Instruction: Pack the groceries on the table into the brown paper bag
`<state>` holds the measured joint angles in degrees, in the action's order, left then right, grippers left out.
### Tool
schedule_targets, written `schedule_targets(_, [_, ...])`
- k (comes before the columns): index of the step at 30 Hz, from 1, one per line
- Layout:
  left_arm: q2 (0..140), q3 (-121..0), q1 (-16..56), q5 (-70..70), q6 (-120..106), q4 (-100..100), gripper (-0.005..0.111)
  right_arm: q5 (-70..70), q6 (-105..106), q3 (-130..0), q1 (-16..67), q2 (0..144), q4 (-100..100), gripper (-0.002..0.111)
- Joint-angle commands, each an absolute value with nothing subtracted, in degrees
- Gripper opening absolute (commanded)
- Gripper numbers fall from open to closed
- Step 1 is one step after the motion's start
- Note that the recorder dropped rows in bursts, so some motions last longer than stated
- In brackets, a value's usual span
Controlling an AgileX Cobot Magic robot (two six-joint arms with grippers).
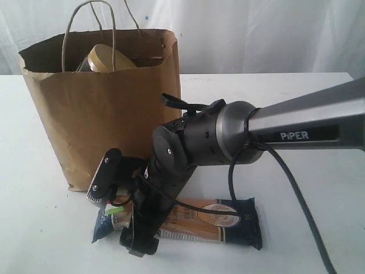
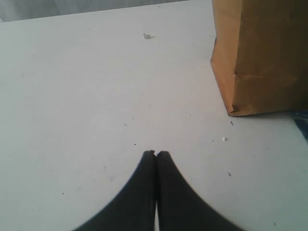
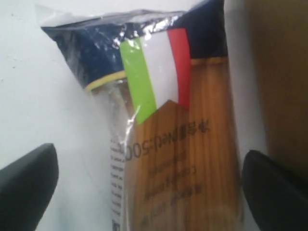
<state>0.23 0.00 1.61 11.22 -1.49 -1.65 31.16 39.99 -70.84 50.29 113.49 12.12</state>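
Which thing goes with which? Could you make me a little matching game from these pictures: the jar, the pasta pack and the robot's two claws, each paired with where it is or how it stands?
Things:
1. gold-lidded nut jar
2. spaghetti pack
3. left gripper
4. right gripper

Places and states:
A. wide open, one finger on each side of the pack
B. inside the brown paper bag
C. shut, over a bare part of the table
D. lying flat on the table by the bag's foot

Pairs: 1-B, 2-D, 3-C, 4-A.
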Motion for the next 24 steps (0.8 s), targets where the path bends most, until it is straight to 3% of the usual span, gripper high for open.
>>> schedule_targets(1, [0.0,0.0,2.0,11.2,-1.5,-1.7,0.0,31.2,39.3,-71.2,50.2,114.7,11.4,0.081])
schedule_targets(3, [0.0,0.0,2.0,11.2,-1.5,-1.7,0.0,32.6,37.3,-71.2,50.2,114.7,11.4,0.068])
schedule_targets(8, [0.0,0.0,2.0,11.2,-1.5,-1.7,0.0,38.6,35.1,-71.2,50.2,114.7,11.4,0.013])
schedule_targets(10, [0.0,0.0,2.0,11.2,-1.5,-1.7,0.0,40.2,33.9,-71.2,50.2,114.7,11.4,0.0])
schedule_targets(24, [0.0,0.0,2.0,11.2,-1.5,-1.7,0.0,43.3,26.3,-71.4,50.2,108.9,11.9,0.0])
